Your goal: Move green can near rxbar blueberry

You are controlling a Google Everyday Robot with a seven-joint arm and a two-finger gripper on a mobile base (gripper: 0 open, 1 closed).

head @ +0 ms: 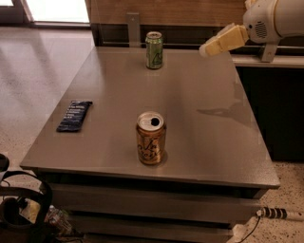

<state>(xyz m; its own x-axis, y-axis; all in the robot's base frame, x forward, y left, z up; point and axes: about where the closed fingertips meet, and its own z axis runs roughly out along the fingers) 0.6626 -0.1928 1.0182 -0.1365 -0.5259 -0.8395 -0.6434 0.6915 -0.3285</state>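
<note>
The green can [154, 50] stands upright at the far edge of the grey table [199, 118], left of centre. The rxbar blueberry [74, 115], a flat dark navy wrapper, lies near the table's left edge. My gripper [209, 49], cream-coloured, hangs above the table's far right part, to the right of the green can and well apart from it. It holds nothing that I can see.
An open orange-gold can [151, 138] stands upright near the table's front centre. A dark cabinet [280, 109] runs along the right side. A wooden wall [166, 12] rises behind the table. Cables and gear [23, 213] lie on the floor at the front left.
</note>
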